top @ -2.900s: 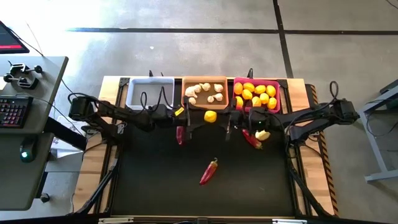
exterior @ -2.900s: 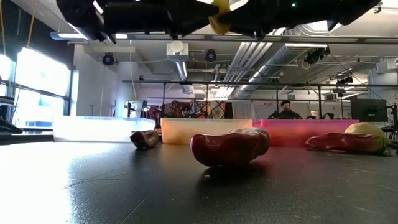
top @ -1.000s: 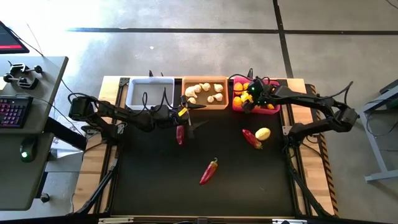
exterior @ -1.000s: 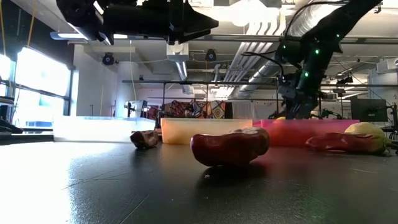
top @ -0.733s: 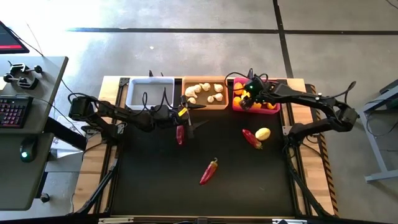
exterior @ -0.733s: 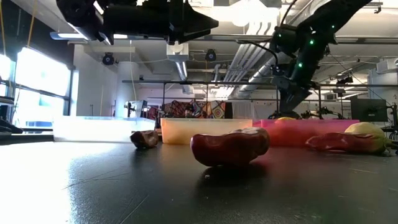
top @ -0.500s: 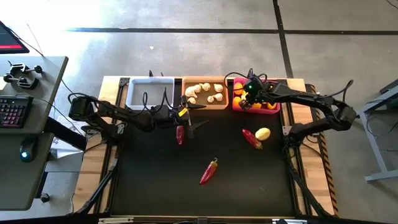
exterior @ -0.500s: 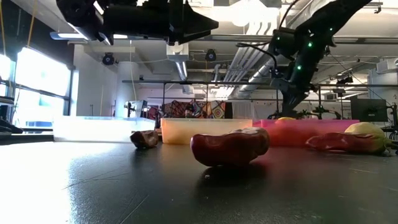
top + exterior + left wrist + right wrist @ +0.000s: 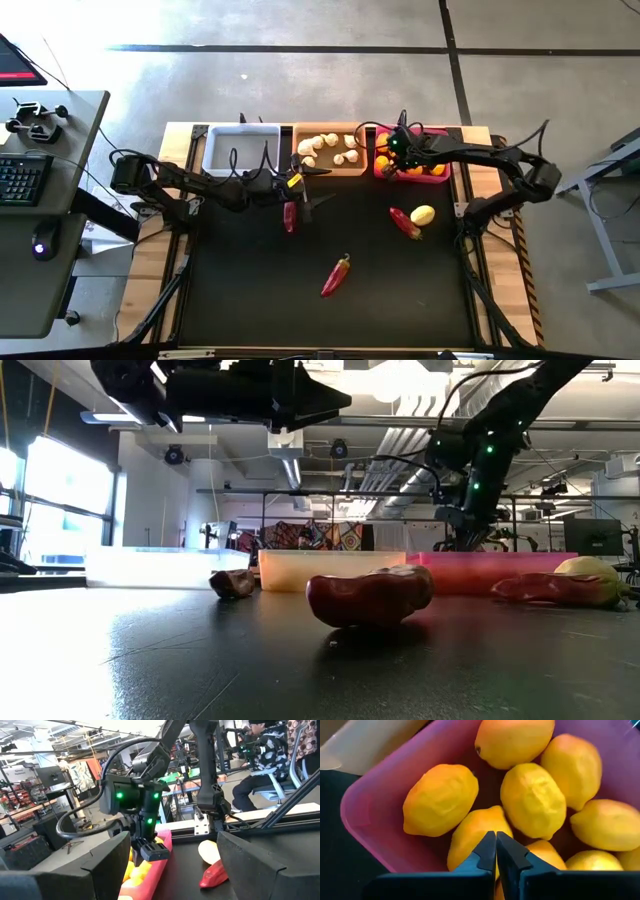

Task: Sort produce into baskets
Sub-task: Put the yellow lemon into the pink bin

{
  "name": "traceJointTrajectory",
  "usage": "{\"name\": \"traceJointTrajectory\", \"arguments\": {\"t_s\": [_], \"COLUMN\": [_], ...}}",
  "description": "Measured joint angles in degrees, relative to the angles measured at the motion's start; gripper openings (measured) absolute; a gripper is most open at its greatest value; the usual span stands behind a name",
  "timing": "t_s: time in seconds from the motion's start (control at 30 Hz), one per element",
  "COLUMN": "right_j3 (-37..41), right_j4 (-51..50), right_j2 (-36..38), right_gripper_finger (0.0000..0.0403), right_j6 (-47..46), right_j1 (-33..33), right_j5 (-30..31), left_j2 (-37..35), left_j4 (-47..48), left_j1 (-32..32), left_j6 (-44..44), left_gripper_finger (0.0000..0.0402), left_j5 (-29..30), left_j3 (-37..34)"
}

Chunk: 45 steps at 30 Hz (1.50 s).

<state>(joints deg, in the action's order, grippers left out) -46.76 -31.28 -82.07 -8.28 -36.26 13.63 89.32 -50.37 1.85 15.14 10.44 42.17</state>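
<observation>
The lemons (image 9: 532,800) are piled in the pink bin (image 9: 412,131) at the upper right of the table in the high view, and one more lemon (image 9: 423,214) is seen on the black mat (image 9: 250,290) right of centre, touching a red chili (image 9: 402,221). The right gripper (image 9: 495,851) is held over the left end of the pink bin, just above the pile; in the right wrist view its fingers are pressed together with nothing between them. The right arm (image 9: 490,158) is stretched in from the right edge of the table.

The orange bin (image 9: 329,160) sits in the upper centre, between the pink bin and the white bin (image 9: 240,131), and garlic bulbs (image 9: 335,148) are spread inside it. The white bin is at the upper left of the row; its contents cannot be made out.

A second chili (image 9: 289,216) lies on the mat just below the orange bin's left end, and a third (image 9: 336,274) lies near the middle of the mat, well apart from the others.

The left gripper (image 9: 310,195) is held above the mat just below the orange bin, beside the second chili; its fingers are spread wide and hold nothing. A seated person (image 9: 270,757) is visible beyond the table in the left wrist view.
</observation>
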Motion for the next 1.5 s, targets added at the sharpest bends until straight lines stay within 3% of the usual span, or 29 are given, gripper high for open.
{"name": "traceJointTrajectory", "arguments": {"t_s": [0.17, 0.3, 0.63, 0.73, 0.87, 1.0, 1.17, 1.5], "right_j3": [0.00, 0.00, 0.00, 0.00, 0.00, 0.00, 0.00, -0.02], "right_j4": [-1.75, -8.63, -31.18, -32.97, -34.57, -35.42, -35.45, -36.29], "right_j2": [4.85, 10.86, 14.81, 13.87, 12.10, 9.18, 4.83, -1.93], "right_gripper_finger": [0.0001, 0.0000, 0.0002, 0.0021, 0.0085, 0.0166, 0.0233, 0.0238], "right_j6": [1.24, 0.19, -11.19, -12.23, -10.83, -7.95, -1.49, 8.07], "right_j1": [1.83, 7.01, 31.69, 37.97, 43.79, 45.83, 45.18, 39.19], "right_j5": [0.35, 0.37, -2.23, -3.51, -3.59, -2.43, -0.27, -2.22], "left_j2": [0.00, 0.00, 0.00, 0.00, 0.00, 0.04, 0.04, -0.17], "left_j4": [0.00, 0.00, 0.04, 0.28, 2.76, 4.27, -0.45, -2.70], "left_j1": [0.06, 0.07, 0.11, 0.11, 0.88, 4.36, 8.57, 12.28], "left_j6": [0.00, -0.01, -0.03, -0.03, 0.27, -1.88, -5.45, -6.12], "left_gripper_finger": [0.0284, 0.0284, 0.0284, 0.0284, 0.0284, 0.0278, 0.0259, 0.0241], "left_j5": [0.00, 0.00, 0.00, 0.00, -2.74, -13.96, -20.30, -22.38], "left_j3": [0.00, 0.00, 0.00, 0.00, 0.04, -1.14, -4.95, -8.39]}}
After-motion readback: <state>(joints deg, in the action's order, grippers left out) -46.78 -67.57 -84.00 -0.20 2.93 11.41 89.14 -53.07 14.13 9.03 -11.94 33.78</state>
